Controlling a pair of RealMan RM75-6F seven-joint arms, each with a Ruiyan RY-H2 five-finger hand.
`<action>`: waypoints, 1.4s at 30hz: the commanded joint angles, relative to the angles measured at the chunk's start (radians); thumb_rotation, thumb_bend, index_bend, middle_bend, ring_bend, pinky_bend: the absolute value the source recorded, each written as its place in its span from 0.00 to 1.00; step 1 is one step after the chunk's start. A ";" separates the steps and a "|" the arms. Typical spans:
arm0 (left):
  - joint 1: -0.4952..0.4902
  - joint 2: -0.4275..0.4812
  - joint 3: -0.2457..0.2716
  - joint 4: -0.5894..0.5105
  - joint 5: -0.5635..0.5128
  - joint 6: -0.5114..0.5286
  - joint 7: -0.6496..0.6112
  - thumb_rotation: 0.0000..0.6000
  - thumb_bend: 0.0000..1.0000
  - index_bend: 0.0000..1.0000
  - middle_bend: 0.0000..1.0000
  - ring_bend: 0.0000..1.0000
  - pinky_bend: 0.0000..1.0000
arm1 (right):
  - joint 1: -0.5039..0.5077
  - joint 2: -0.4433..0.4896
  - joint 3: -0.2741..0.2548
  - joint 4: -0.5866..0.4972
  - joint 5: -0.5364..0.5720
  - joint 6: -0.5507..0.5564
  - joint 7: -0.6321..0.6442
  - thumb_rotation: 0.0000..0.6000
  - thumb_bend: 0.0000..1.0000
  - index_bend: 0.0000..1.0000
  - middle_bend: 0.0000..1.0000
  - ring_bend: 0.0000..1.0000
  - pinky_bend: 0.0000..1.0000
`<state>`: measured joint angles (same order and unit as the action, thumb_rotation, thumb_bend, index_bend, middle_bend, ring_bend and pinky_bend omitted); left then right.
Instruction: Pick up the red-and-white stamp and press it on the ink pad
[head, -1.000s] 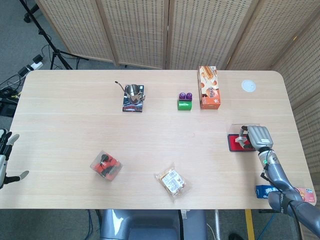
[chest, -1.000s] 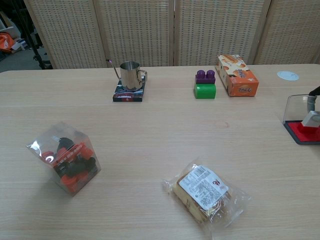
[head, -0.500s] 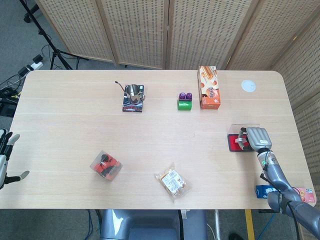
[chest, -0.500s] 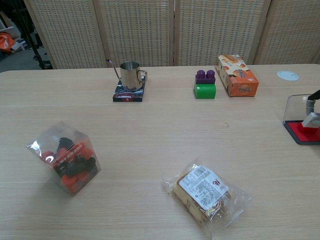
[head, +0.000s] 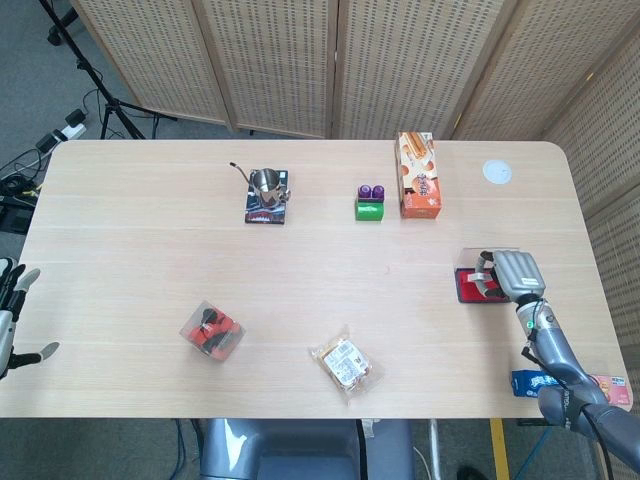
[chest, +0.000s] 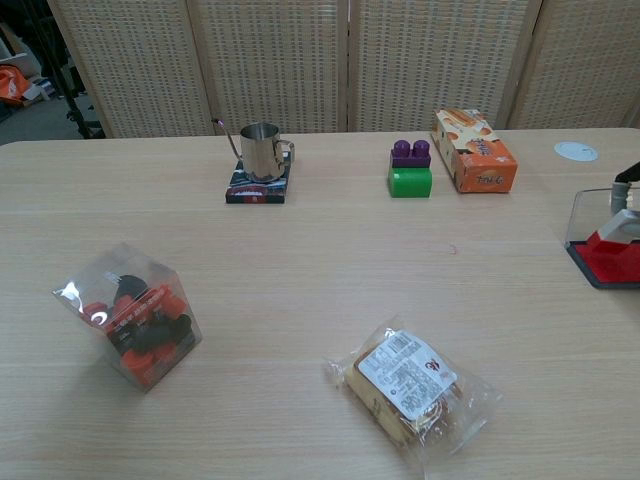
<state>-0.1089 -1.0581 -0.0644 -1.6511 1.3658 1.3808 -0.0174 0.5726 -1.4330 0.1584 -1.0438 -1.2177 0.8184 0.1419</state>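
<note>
The ink pad, a red pad in a black tray with a clear lid standing open behind it, lies near the table's right edge. My right hand holds the red-and-white stamp directly over it. In the chest view the stamp's red base is tilted and a little above the ink pad; I cannot tell whether one edge still touches it. The hand itself is mostly cut off at that view's right border. My left hand hangs open over the table's left edge, holding nothing.
A steel cup on a coaster, a green-and-purple block and an orange box line the far side. A white disc sits at the far right. A clear box, a wrapped snack and a blue packet lie nearer.
The stamp sat lower on the pad half a second ago; my right hand has since raised and tilted it slightly, so its red base now shows. The left hand has not moved.
</note>
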 joint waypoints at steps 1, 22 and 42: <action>0.000 0.001 0.001 -0.001 0.002 0.001 -0.001 1.00 0.12 0.00 0.00 0.00 0.00 | -0.010 0.075 0.020 -0.114 -0.017 0.051 -0.010 1.00 0.52 0.58 0.94 0.99 1.00; 0.000 0.002 0.005 -0.003 0.009 0.000 0.000 1.00 0.12 0.00 0.00 0.00 0.00 | 0.061 0.061 -0.008 -0.397 0.086 0.029 -0.382 1.00 0.51 0.58 0.94 0.99 1.00; -0.006 0.002 0.009 -0.002 0.007 -0.014 0.003 1.00 0.13 0.00 0.00 0.00 0.00 | 0.102 -0.054 -0.022 -0.357 0.200 0.075 -0.558 1.00 0.50 0.57 0.94 0.99 1.00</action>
<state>-0.1144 -1.0560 -0.0557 -1.6529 1.3726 1.3670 -0.0149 0.6735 -1.4838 0.1370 -1.4034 -1.0209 0.8933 -0.4131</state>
